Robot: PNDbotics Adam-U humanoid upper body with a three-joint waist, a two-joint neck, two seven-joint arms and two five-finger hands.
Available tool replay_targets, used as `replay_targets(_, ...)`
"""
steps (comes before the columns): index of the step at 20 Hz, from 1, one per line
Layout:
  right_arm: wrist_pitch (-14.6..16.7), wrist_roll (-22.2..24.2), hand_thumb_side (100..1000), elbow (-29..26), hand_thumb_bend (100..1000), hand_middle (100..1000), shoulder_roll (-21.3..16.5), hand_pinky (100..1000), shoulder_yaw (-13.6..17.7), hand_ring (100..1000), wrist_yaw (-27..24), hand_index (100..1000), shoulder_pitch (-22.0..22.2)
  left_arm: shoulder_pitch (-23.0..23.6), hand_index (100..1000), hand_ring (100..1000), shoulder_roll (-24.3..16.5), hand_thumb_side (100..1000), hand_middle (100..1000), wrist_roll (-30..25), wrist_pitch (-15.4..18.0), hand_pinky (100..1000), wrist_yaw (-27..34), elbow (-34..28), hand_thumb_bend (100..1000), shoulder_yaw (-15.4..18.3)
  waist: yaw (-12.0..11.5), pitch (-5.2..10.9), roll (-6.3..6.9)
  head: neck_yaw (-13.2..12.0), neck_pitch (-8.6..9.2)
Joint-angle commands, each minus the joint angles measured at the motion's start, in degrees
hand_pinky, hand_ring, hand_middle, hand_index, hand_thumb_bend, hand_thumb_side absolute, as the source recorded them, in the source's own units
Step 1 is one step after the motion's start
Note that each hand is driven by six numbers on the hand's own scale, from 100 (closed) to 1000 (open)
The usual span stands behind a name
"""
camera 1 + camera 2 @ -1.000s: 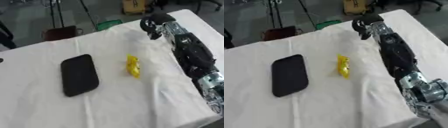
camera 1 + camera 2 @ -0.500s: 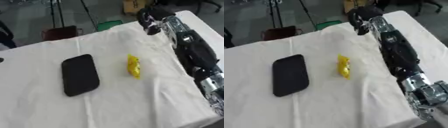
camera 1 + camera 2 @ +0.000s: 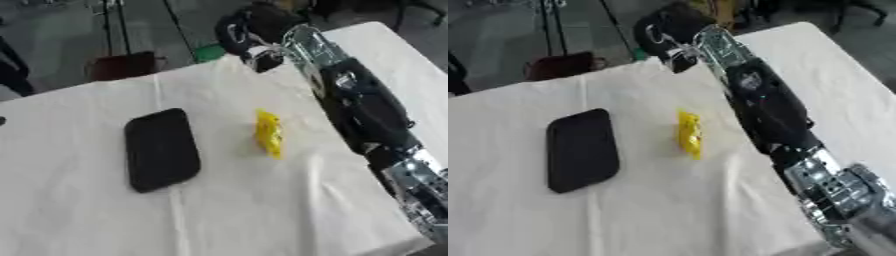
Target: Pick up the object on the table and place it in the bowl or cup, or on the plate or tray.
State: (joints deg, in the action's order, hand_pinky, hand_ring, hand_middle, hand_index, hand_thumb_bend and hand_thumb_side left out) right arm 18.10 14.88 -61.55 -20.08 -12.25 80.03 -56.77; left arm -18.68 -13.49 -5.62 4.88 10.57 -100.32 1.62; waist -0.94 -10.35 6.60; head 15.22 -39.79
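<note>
Cloth [image 3: 262,210] covers the table, and nearest the robot lie the black oblong tray [image 3: 160,149] and, just to its right and apart from it, the small yellow object [image 3: 269,133], untouched. Beyond them the right arm stretches to the table's far edge, where the right hand [image 3: 249,32] hangs with fingers that look curled, though whether it holds anything I cannot tell. From so far off, reaching back could drag the cloth and nudge the yellow object aside.
</note>
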Motion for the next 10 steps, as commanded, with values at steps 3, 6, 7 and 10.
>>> replay_targets(3,2.25,1.54,255,-1.48,138,898,5.99,1000,-1.95,936,-0.3,475,-1.22,-1.04,867,840,-0.33,1000,889,-0.29,0.04,694,0.33,-1.26,364,-0.06,-0.73,1.2,-0.05,0.38,0.56)
replay_targets(6,2.87,2.2,258,0.66,136,898,9.68,1000,-2.26,934,0.8,475,-0.45,-1.18,867,840,-0.08,1000,889,-0.4,0.03,694,0.46,-1.37,364,-0.19,-1.18,1.16,0.14,0.79,0.76)
replay_targets(7,2.94,2.22,259,1.37,135,897,10.51,1000,-2.21,933,1.21,475,-0.2,-1.22,867,841,-0.01,1000,889,-0.43,0.02,694,0.49,-1.39,364,-0.22,-1.29,1.14,0.19,0.87,0.8)
replay_targets(10,3.12,2.52,266,4.25,132,897,12.97,1000,-2.34,932,2.9,478,1.21,-1.35,867,841,0.17,1000,889,-0.5,-0.01,694,0.55,-1.43,365,-0.27,-1.64,1.02,0.32,0.97,0.98)
